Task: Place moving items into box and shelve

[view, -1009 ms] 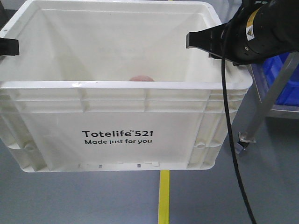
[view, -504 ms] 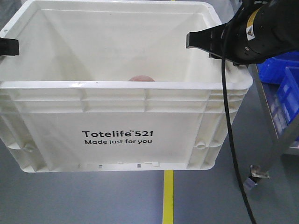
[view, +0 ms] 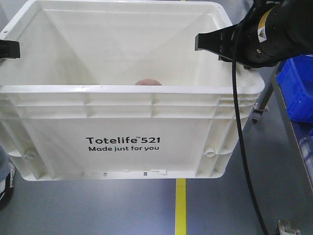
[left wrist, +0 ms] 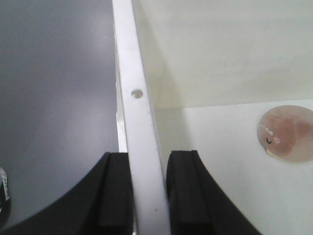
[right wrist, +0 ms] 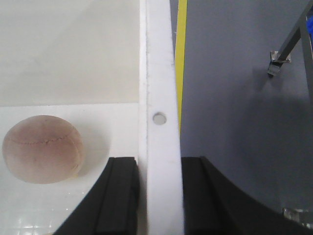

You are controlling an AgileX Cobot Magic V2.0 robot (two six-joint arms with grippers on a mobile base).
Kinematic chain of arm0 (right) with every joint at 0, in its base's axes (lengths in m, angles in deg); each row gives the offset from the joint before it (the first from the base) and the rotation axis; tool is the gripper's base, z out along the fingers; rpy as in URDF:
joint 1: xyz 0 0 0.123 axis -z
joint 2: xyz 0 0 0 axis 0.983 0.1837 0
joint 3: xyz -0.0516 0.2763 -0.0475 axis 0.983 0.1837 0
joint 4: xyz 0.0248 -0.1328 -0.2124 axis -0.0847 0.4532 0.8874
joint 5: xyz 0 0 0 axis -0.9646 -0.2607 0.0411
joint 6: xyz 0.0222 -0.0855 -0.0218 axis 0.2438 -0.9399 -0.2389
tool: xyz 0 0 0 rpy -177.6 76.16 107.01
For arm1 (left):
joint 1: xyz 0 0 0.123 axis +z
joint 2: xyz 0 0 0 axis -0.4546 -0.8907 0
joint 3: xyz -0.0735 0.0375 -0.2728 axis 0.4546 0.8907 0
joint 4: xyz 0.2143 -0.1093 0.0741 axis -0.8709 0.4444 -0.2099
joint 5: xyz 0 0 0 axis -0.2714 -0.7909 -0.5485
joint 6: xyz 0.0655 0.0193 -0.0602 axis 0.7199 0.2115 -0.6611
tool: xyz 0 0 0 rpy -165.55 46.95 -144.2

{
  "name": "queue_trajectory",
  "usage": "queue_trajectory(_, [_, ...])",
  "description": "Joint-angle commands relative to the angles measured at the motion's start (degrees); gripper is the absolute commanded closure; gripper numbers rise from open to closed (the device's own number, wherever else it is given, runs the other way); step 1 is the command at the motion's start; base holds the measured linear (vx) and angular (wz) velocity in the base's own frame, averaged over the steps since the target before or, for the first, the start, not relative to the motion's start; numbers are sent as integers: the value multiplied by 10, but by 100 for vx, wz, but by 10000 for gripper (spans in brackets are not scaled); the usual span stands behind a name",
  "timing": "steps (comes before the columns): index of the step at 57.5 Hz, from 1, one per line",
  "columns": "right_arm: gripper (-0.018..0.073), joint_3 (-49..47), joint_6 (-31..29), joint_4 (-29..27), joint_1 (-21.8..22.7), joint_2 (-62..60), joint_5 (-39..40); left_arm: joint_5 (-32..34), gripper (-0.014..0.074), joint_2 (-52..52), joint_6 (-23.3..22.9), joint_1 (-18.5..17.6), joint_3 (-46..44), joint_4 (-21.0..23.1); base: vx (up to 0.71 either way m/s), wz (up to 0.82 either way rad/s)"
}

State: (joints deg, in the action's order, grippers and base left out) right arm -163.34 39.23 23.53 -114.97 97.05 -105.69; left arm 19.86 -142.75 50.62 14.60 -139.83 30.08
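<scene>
Inside one box [view: 122, 105], one pink ball [right wrist: 41, 149]

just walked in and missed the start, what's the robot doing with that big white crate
The two-arm robot is holding the tote, which appears lifted clear of the floor. Its left end effector is clamped over the left rim and its right end effector over the right rim. One pale pink ball lies on the tote's bottom; no second ball shows. The tote is not yet on a shelf. A blue bin sits off to the right.
</scene>
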Motion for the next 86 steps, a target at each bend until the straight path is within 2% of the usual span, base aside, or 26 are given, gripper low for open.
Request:
queue_trajectory(1, [432, -26, -4, 56, 0, -22, 60, 84, 467, 19, 16, -5, -25, 8, 46, -2])
queue_trajectory(86, [432, -26, -4, 56, 0, -22, 61, 84, 467, 19, 16, -5, -25, 8, 47, -5])
